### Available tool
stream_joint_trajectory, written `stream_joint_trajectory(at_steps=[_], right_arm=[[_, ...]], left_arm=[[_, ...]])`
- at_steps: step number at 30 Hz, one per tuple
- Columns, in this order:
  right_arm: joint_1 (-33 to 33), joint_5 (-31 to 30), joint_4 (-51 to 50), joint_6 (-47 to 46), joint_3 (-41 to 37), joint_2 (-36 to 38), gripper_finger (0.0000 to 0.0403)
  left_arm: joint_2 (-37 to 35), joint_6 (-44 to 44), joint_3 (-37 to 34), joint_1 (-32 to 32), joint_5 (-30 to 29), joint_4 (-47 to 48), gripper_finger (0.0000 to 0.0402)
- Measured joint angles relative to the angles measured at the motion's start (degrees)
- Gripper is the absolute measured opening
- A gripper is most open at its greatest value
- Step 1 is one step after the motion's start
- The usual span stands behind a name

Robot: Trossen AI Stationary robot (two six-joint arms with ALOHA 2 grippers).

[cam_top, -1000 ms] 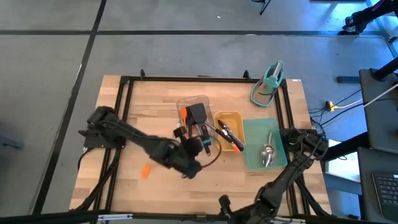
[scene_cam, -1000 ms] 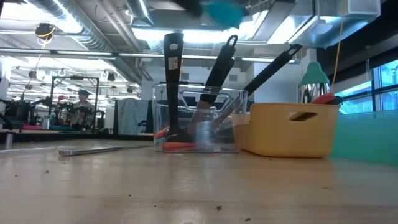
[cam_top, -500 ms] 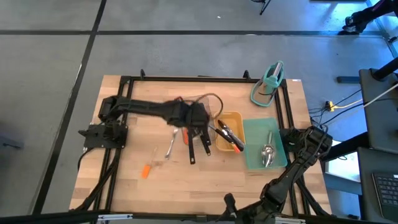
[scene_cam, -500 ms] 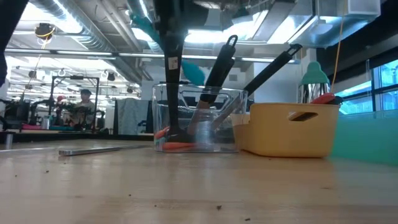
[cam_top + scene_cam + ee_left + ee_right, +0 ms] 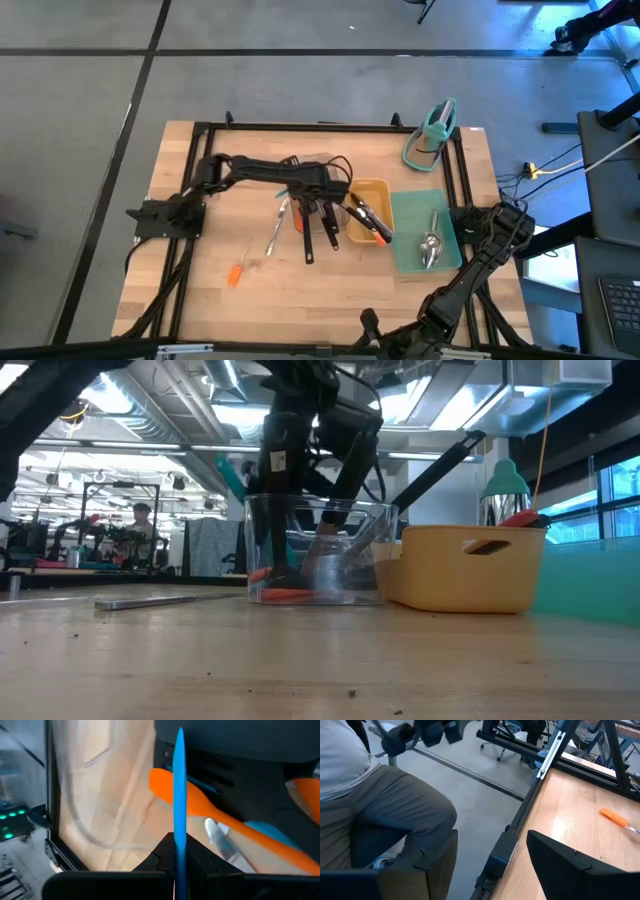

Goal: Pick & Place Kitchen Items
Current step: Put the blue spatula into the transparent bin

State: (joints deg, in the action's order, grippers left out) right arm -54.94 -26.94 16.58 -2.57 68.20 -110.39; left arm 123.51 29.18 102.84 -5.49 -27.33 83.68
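While my left end effector (image 5: 177, 865) stays out of use for nothing else, I find it clamped shut on a blue spatula (image 5: 179, 795), poised over the clear tray (image 5: 300, 163). Below it lie an orange spatula (image 5: 200, 807) and a steel spoon (image 5: 220, 840). I judge the placing step to be in hand; the next move calls for lowering and releasing inside the walls. Farther off, my right end effector (image 5: 490, 865) waits open past the tabletop (image 5: 200, 290) edge.
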Motion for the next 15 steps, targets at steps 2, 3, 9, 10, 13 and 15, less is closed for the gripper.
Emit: stream_joint_trajectory(at_steps=[2, 3, 9, 10, 13, 15], right_arm=[[0.0, 0.0, -0.1, 0.0, 0.0, 0.0, 0.024], [0.0, 0.3, -0.1, -0.1, 0.0, 0.0, 0.024], [0.0, 2.4, -0.3, -0.2, 0.0, 0.0, 0.024], [0.0, 2.6, -0.3, -0.2, 0.0, 0.0, 0.024], [0.0, 3.0, -0.2, -0.4, 0.0, 0.0, 0.024], [0.0, 3.0, -0.2, -0.6, 0.0, 0.0, 0.024]], left_arm=[[1.2, -0.6, 0.7, 0.1, -0.1, 0.0, 0.0008], [1.7, -0.8, 1.3, 0.1, -0.1, -0.1, 0.0008], [2.4, -0.9, 3.7, 0.1, 0.0, -3.1, 0.0009], [2.4, -1.0, 4.2, 0.1, 0.4, -3.2, 0.0013], [2.3, -2.0, 5.4, 0.1, 3.1, -4.1, 0.0038], [2.3, -2.0, 6.1, 0.1, 4.9, -4.4, 0.0057]])
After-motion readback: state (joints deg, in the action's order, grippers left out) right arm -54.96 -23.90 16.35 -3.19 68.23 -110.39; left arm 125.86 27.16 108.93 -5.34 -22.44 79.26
